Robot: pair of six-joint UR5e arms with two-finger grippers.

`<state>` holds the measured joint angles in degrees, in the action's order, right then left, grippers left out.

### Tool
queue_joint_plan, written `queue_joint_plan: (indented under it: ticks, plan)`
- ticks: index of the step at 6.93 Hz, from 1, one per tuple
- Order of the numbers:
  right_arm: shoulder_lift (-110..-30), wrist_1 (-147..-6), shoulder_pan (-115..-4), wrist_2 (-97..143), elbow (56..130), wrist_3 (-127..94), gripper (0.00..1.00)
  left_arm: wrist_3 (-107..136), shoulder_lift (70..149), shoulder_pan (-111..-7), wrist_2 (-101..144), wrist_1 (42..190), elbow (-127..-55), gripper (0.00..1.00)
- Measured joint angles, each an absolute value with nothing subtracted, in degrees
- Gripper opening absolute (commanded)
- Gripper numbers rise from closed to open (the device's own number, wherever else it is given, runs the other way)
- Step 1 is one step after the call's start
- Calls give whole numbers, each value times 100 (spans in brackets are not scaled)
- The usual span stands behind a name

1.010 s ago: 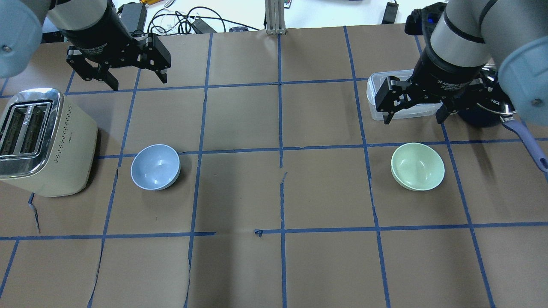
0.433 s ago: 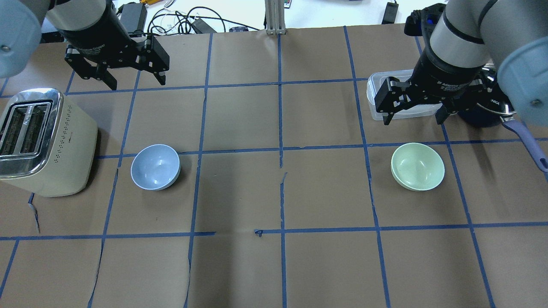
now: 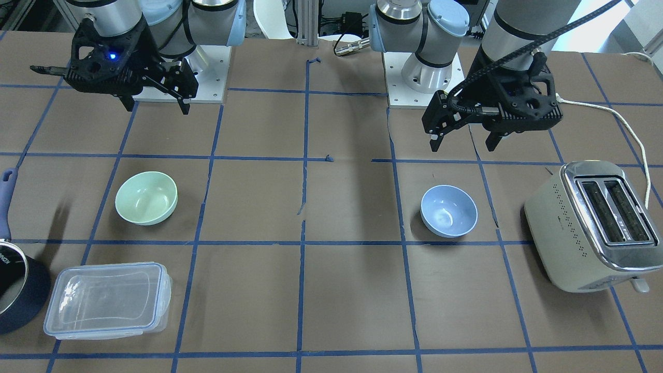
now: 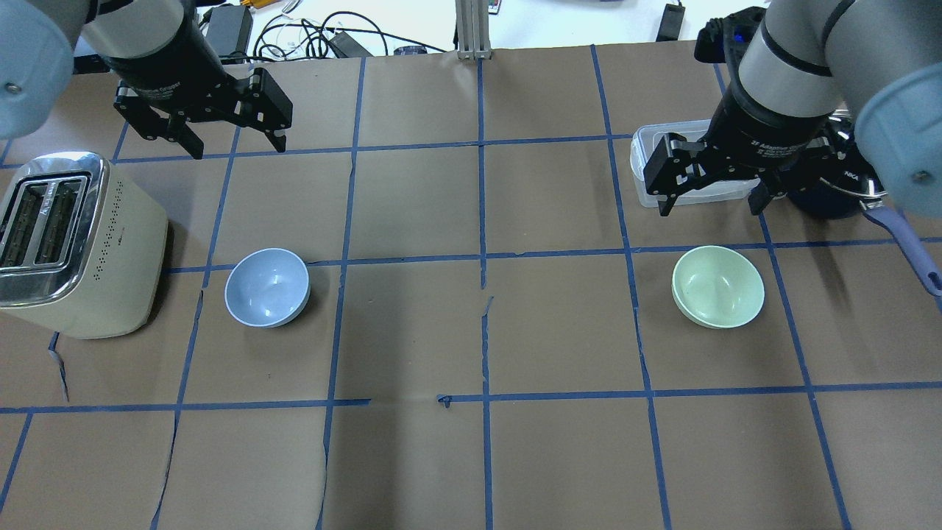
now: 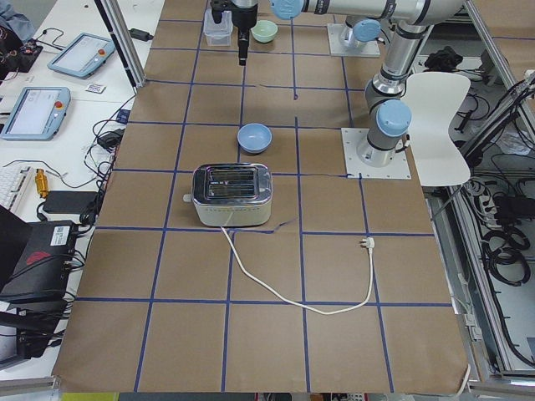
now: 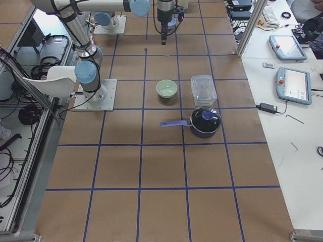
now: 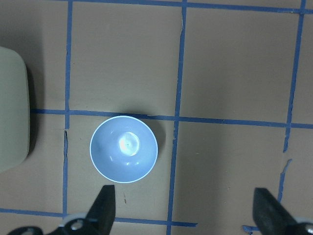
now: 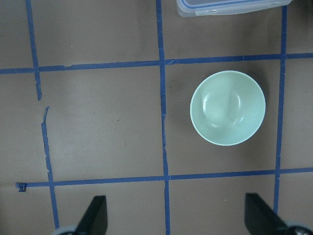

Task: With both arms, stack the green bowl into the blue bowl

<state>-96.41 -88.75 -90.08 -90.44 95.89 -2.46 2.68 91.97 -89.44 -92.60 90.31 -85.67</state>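
The green bowl [image 4: 717, 287] sits upright on the table's right half; it also shows in the front view [image 3: 146, 198] and the right wrist view [image 8: 228, 107]. The blue bowl [image 4: 267, 287] sits upright on the left half, next to the toaster, and shows in the front view [image 3: 448, 211] and the left wrist view [image 7: 123, 149]. My left gripper [image 4: 238, 147] hangs open and empty, high above the table just right of the blue bowl. My right gripper [image 4: 710, 209] hangs open and empty, high above the table just left of the green bowl.
A cream toaster [image 4: 73, 243] stands at the left edge, close to the blue bowl. A clear plastic container [image 3: 106, 300] and a dark blue saucepan [image 3: 15, 290] with a long handle [image 4: 905, 250] lie beyond the green bowl on the right.
My left gripper has turned very slightly in place. The right gripper and both bowls have not moved.
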Motion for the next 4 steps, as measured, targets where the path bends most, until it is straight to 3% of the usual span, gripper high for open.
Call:
queue_joint_plan:
  ticks: [4]
  plan:
    - [-9642, -8862, -9009, -9044, 9592, -246, 100, -60, 9194, -8788, -9288, 9022, -8683, 100]
